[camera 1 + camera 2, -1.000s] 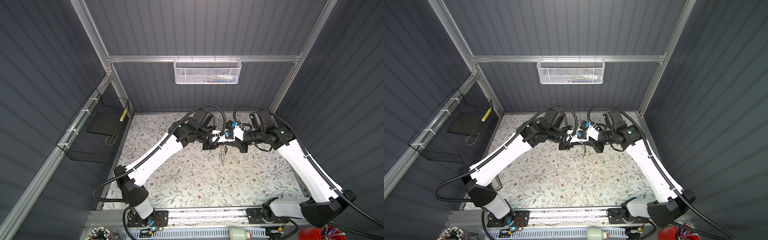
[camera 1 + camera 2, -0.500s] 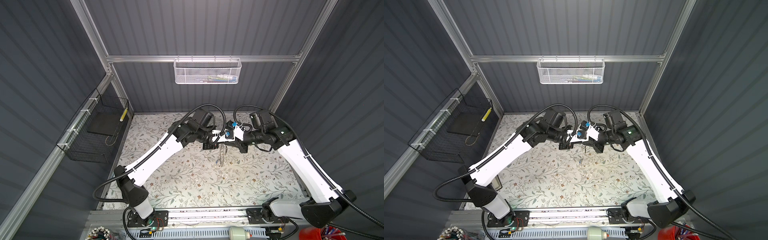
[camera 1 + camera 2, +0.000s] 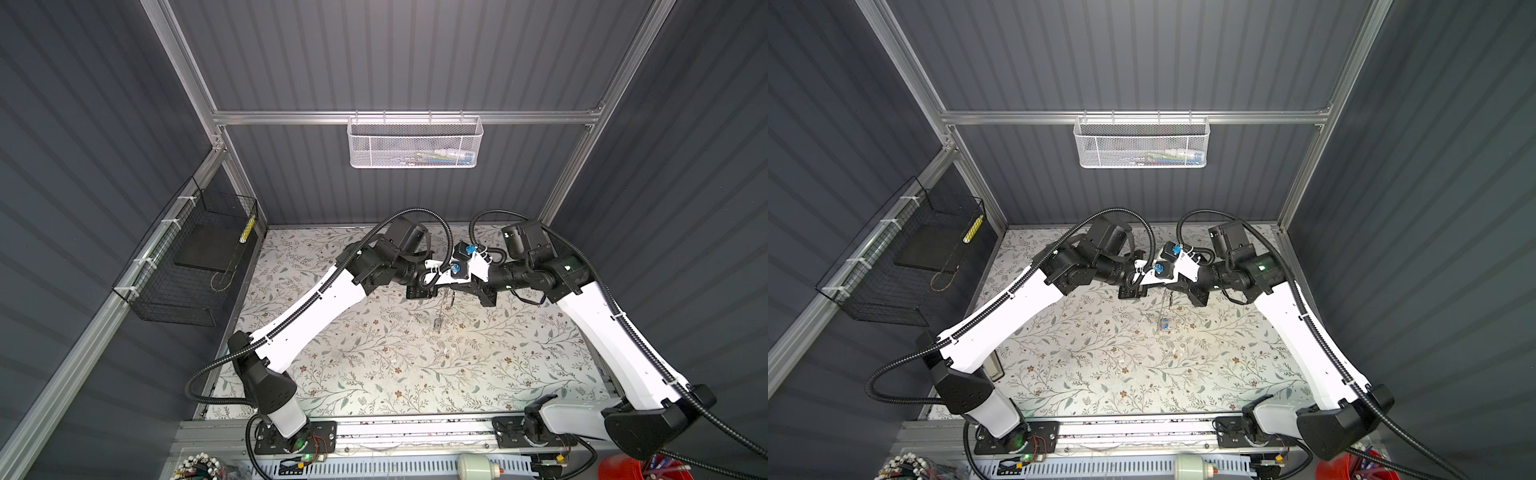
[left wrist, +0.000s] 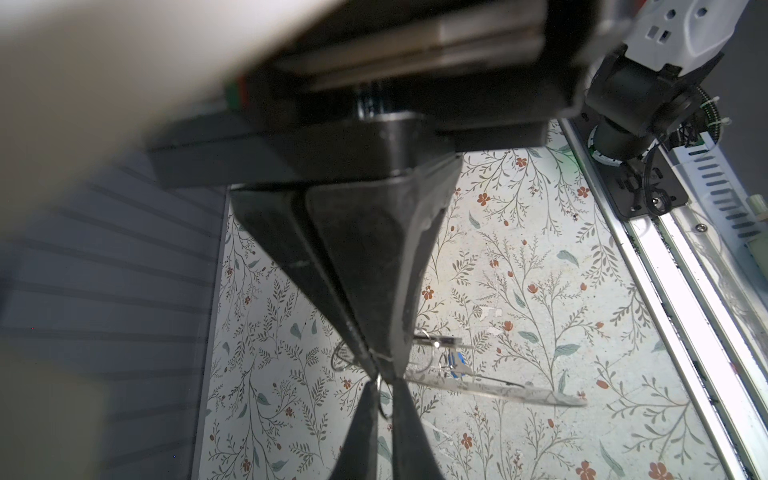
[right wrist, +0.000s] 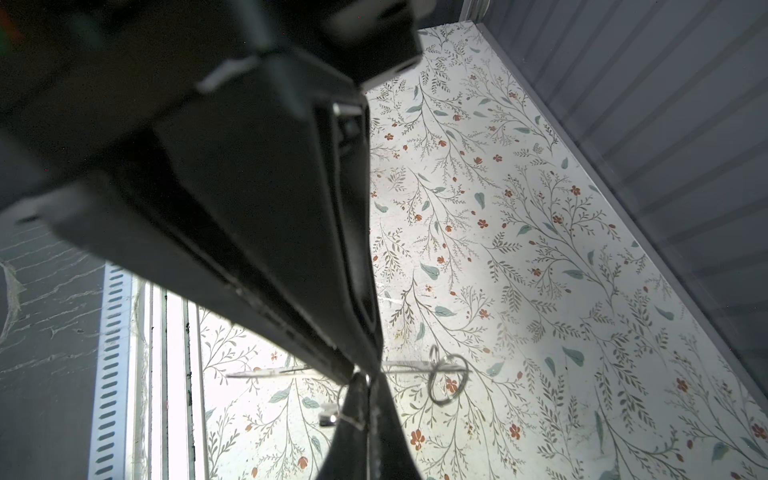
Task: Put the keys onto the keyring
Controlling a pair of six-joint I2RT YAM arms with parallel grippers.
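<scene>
Left wrist view: left claw (image 4: 382,368) and right claw (image 5: 365,372) clenched tip to tip on keyring (image 4: 380,395) above floral worktop (image 4: 540,291); small silver key (image 5: 328,417) dangles beside. Risk: thin wire slips from pinch, key drops.

both arms rise from bases set well apart and lean inward until they meet in the middle, in both top views. the left arm (image 3: 316,305) slants its white link up to a black elbow, then its wrist turns toward the centre. the right arm (image 3: 598,316) mirrors it from the other side. the two grippers point at each other, tip to tip and almost touching. in the left wrist view the left gripper (image 4: 381,368) has its two sides pressed together into one point. facing it, the right gripper (image 4: 386,382) is closed too, with only a thin slit between its fingers (image 4: 409,424).
</scene>
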